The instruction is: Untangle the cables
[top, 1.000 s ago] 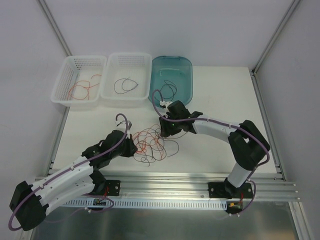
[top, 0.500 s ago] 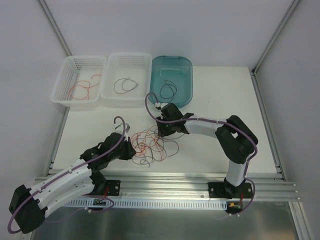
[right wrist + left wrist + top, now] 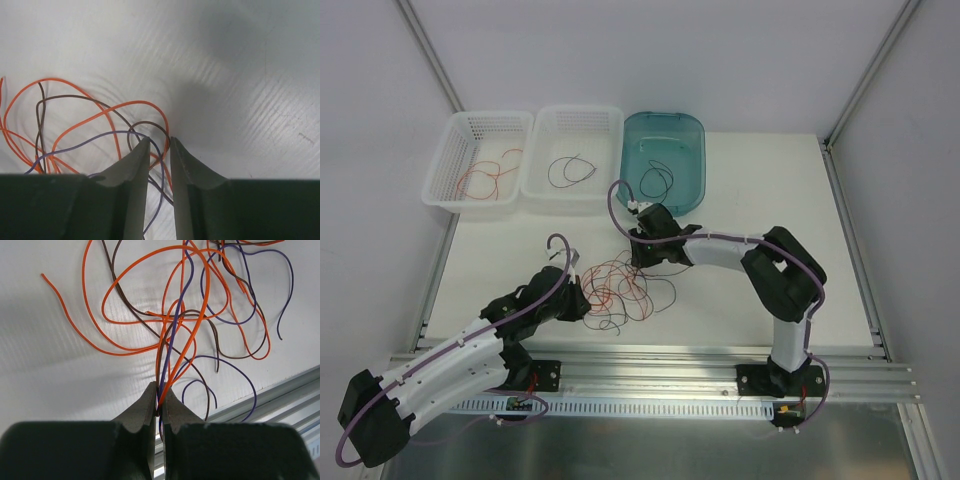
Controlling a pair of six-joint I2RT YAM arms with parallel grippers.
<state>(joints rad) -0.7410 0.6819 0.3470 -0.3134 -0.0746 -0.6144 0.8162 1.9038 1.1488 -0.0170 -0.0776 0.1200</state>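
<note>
Cables [image 3: 620, 285]: tangled heap of red-orange, brown/black and purple-looking strands, approx. centre of desk [image 3: 760, 200], closer to the near edge than the far. Nearest loops lie near the rail [image 3: 650, 362] that runs along the near edge, not touching it. Far-left corner holds three containers in a row: left basket [image 3: 445, 185] w/ a red strand [image 3: 485, 178], middle basket [image 3: 545, 185] w/ a black strand [image 3: 570, 168], and teal bin [image 3: 695, 150] w/ a dark strand [image 3: 655, 180]. White desk surface shows from the heap to the right edge, and in a narrower strip btwn heap and baskets. Left tool [image 3: 582, 300] sits at the heap's left side, right tool [image 3: 642, 262] at its far side, so both arms crowd the middle. Wrist views add what the top view cannot resolve. Left tool [image 3: 159, 390]: pressed together, pinching a bundle of orange, purple and brown strands at the tips, w/ the rail close behind at lower right. Right tool [image 3: 160, 142]: narrowly spread, gap visible btwn tips. Purple, orange and brown strands cross the gap, and no clamping is visible. Bare desk lies ahead of it.
</note>
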